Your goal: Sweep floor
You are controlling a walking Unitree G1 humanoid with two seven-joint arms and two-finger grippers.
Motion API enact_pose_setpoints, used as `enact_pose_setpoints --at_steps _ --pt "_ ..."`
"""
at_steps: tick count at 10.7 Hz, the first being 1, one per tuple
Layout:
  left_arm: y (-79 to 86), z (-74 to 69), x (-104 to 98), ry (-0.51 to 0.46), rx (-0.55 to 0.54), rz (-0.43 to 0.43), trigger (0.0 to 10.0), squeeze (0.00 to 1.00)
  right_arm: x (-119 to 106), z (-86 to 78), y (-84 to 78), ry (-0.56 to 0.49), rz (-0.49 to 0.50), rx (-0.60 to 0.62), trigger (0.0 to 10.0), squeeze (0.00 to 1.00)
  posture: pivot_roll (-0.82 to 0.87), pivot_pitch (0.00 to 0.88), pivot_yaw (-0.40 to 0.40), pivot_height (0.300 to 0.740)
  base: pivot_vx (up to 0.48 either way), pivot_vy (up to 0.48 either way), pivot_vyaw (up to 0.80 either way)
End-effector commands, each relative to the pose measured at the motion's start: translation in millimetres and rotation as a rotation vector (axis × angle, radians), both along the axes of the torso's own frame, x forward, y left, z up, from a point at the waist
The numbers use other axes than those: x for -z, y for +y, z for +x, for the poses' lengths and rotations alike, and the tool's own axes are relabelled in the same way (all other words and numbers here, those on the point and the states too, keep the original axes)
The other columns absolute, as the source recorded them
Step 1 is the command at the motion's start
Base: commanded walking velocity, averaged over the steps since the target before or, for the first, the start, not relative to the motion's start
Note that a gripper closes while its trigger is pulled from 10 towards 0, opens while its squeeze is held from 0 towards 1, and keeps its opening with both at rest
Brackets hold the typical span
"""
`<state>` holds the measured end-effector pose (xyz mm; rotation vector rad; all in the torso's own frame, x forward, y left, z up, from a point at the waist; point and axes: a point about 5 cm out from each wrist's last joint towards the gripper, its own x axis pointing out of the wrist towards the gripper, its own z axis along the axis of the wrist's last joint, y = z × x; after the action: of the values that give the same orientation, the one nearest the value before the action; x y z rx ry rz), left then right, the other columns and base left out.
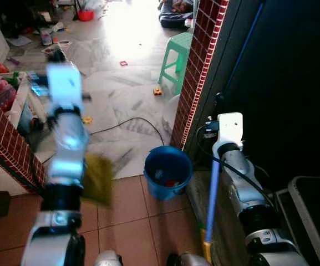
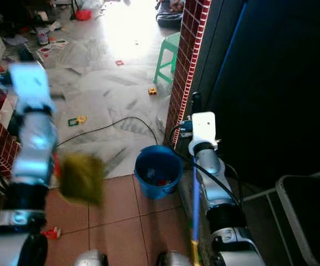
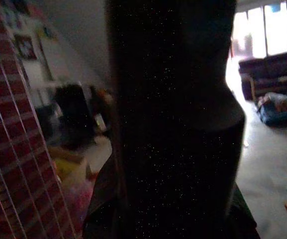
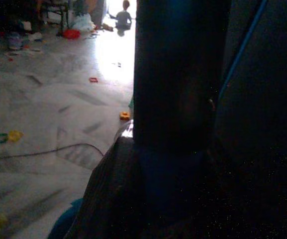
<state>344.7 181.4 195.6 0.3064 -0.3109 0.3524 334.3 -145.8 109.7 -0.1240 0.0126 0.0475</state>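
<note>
Standing nearest the robot, the broom (image 1: pixel 212 194) ran as a long blue handle up beside the right arm, its yellow collar low by the tiled floor (image 1: pixel 132 216) and its upper end at the right gripper by the brick pillar (image 1: pixel 198 72); the right gripper (image 1: pixel 219 102) sat at the handle, its fingers dark against the panel; whether they were pressed on the handle or spread could not be told. The left arm was raised and blurred, a yellowish blurred mass (image 1: pixel 98 178) beside it that could not be identified; the left gripper (image 1: pixel 57 55) was likewise too blurred to tell its state. Just beyond, a blue bucket (image 1: pixel 168 172) stood at the edge between tiles and marble floor, close to the pillar; a black cable (image 1: pixel 132 122) curved behind it. Farther out lay small toys (image 1: pixel 157 91) and a green stool (image 1: pixel 176 58); a person sat in the bright far doorway in the right wrist view. In judgement the broom was light, stiff and smooth-shafted, liable to slip or swing; it was best held mid-handle with a second grip lower down.
</note>
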Motion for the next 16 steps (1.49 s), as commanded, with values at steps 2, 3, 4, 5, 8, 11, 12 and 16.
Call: enact_pose_setpoints --at_steps 2,3,4,5,8,11,12,16 --pt "-20.5 -3.2 7.1 -0.019 0.085 -0.024 10.0 0.0 -16.5 -0.9 11.4 -0.09 0.102 -0.095 10.0 0.0 -0.01 0.012 -0.042 0.74 0.0 0.0 0.0" --pt "-26.2 -5.8 17.0 0.016 0.103 -0.062 10.0 0.0 -23.7 -3.9 19.4 -0.126 0.146 -0.153 10.0 0.0 -0.01 0.016 -0.042 0.74 0.0 0.0 0.0" --pt "-29.7 -7.6 23.3 0.039 0.113 -0.083 10.0 0.0 -27.8 -5.0 23.5 -0.139 0.182 -0.185 10.0 0.0 -0.01 0.016 -0.042 0.74 0.0 0.0 0.0" --pt "-33.0 -10.5 30.1 0.063 0.125 -0.097 10.0 0.0 -31.8 -5.4 27.5 -0.153 0.207 -0.222 10.0 0.0 -0.01 0.019 -0.042 0.74 0.0 0.0 0.0" --pt "-32.6 -19.0 44.8 0.115 0.128 -0.117 10.0 0.0 -32.7 -4.3 27.0 -0.147 0.2 -0.229 10.0 0.0 0.0 0.023 -0.044 0.74 0.0 0.0 0.0" --pt "-40.7 -22.3 49.8 0.138 0.152 -0.132 10.0 0.0 -27.9 -6.4 28.0 -0.13 0.199 -0.236 10.0 0.0 0.01 0.027 -0.052 0.74 0.0 0.48 0.0" --pt "-47.2 -24.1 52.0 0.147 0.166 -0.14 10.0 0.0 -29.8 -4.8 29.3 -0.132 0.195 -0.242 10.0 0.0 0.01 0.025 -0.053 0.74 0.0 0.48 0.0" --pt "-51.5 -23.5 49.4 0.148 0.184 -0.144 10.0 0.0 -31.5 -3.0 30.8 -0.135 0.182 -0.256 10.0 0.0 0.01 0.021 -0.058 0.74 0.0 0.48 0.0"
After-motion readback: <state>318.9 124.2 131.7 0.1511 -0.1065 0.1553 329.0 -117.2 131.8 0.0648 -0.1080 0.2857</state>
